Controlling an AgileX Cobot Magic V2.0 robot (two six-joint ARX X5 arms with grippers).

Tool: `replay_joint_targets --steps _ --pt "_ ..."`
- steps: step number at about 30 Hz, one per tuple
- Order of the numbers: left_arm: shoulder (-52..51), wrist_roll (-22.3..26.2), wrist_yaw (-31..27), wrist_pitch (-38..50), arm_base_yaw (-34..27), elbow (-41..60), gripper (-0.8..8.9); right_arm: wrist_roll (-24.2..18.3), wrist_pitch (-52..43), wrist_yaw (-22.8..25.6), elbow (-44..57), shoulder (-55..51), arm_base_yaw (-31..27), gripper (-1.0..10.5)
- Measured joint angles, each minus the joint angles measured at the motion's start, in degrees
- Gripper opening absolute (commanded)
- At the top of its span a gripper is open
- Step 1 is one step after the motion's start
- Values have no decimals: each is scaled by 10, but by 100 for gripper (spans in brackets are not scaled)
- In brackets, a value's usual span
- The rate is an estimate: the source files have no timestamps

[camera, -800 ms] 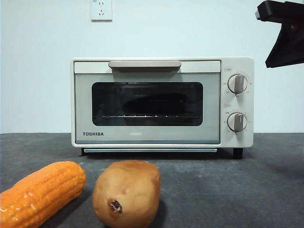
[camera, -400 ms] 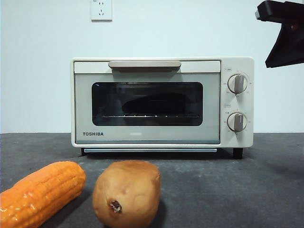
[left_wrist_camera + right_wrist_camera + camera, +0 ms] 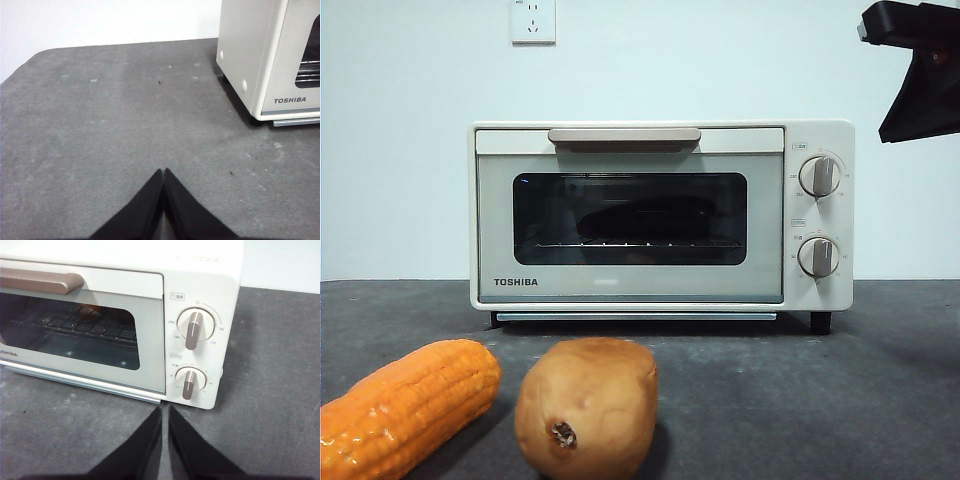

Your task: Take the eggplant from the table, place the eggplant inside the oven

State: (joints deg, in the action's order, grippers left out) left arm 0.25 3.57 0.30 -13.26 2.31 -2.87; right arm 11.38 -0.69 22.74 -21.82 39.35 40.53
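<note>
With the eggplant (image 3: 645, 217) already a dark shape on the rack behind the closed door of the oven (image 3: 660, 290), ahead of your right gripper (image 3: 165, 412) (jaws nearly together, empty), back straight off without brushing the knobs, left gripper (image 3: 164, 174) pressed together, waiting.

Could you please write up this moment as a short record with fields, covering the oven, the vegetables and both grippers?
oven: door shut, standing on the table
eggplant: dark long shape seen through the door glass, on the wire rack
corn cob: on the table in front of the oven
potato: right beside the corn cob
left gripper: fingers shut, empty, over bare table
right gripper: fingers shut, empty, near the knobs
</note>
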Motion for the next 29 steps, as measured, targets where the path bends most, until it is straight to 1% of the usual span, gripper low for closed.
replay_joint_targets --steps 13,14,17,19,23,26,29 --pt "0 0 0 0 0 0 4 0 2 1 0 -4 0 5" --pt "0 0 0 0 0 0 4 -2 5 11 0 -11 -1 5" --pt "0 0 0 0 0 0 4 -11 6 63 0 -68 -16 5" --pt "0 0 0 0 0 0 4 -26 2 91 0 -117 -42 5" --pt "0 0 0 1 0 0 4 -39 2 93 0 -182 -118 5" --pt "0 0 0 1 0 0 4 -41 2 63 1 -210 -200 5" --pt "0 0 0 1 0 0 4 -42 0 -3 16 -236 -282 5"
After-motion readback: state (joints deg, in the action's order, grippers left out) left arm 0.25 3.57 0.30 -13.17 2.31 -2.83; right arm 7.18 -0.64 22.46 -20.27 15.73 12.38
